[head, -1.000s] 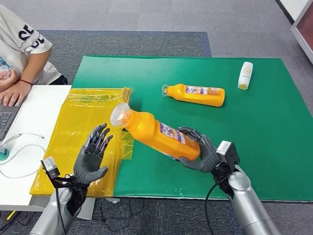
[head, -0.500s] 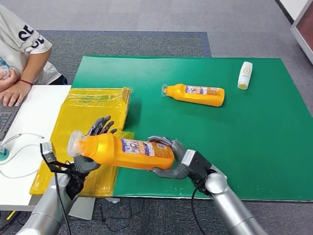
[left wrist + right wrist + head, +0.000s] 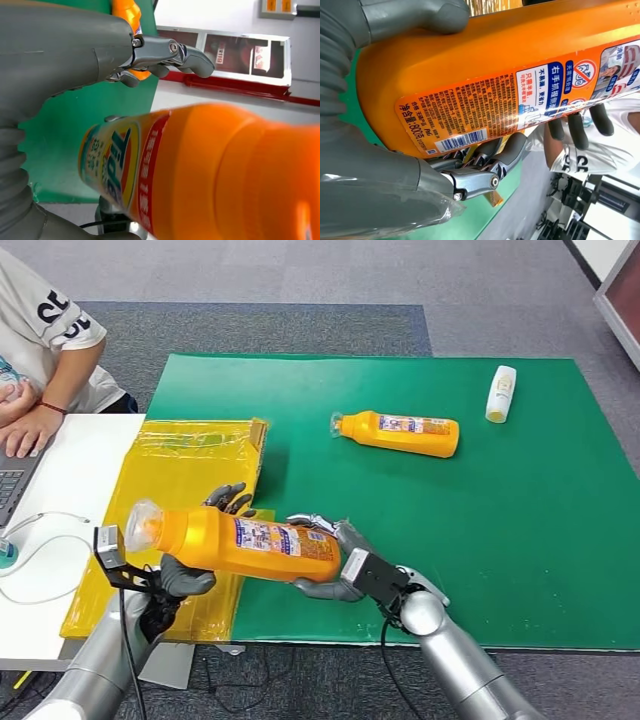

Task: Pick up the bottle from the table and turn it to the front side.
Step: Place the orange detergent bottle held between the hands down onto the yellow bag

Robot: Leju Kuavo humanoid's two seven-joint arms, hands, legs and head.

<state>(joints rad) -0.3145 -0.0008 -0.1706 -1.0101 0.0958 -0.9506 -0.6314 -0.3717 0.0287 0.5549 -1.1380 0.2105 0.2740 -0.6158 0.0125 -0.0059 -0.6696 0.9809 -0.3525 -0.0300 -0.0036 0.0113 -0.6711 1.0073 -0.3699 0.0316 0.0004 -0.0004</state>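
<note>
An orange bottle (image 3: 241, 542) with a clear cap hangs level above the seam of the green mat (image 3: 483, 540) and a yellow bag (image 3: 177, 465), cap to the left. My right hand (image 3: 340, 562) grips its base end. My left hand (image 3: 180, 578) is open around its neck end, with fingers behind the bottle and thumb under it. In the right wrist view the printed label with a barcode on the bottle (image 3: 490, 75) faces the camera, and my left hand's dark fingers (image 3: 580, 130) are open behind its far end. The left wrist view shows the bottle (image 3: 226, 175) beneath my left hand (image 3: 75, 50).
A second orange bottle (image 3: 400, 433) lies on its side mid-mat. A small white bottle (image 3: 502, 393) lies at the far right. A person (image 3: 41, 350) sits at the white table (image 3: 83, 470) on the left, with a laptop and a cable there.
My right hand carried the bottle left and levelled it. My left hand, still open, is now around the neck end.
</note>
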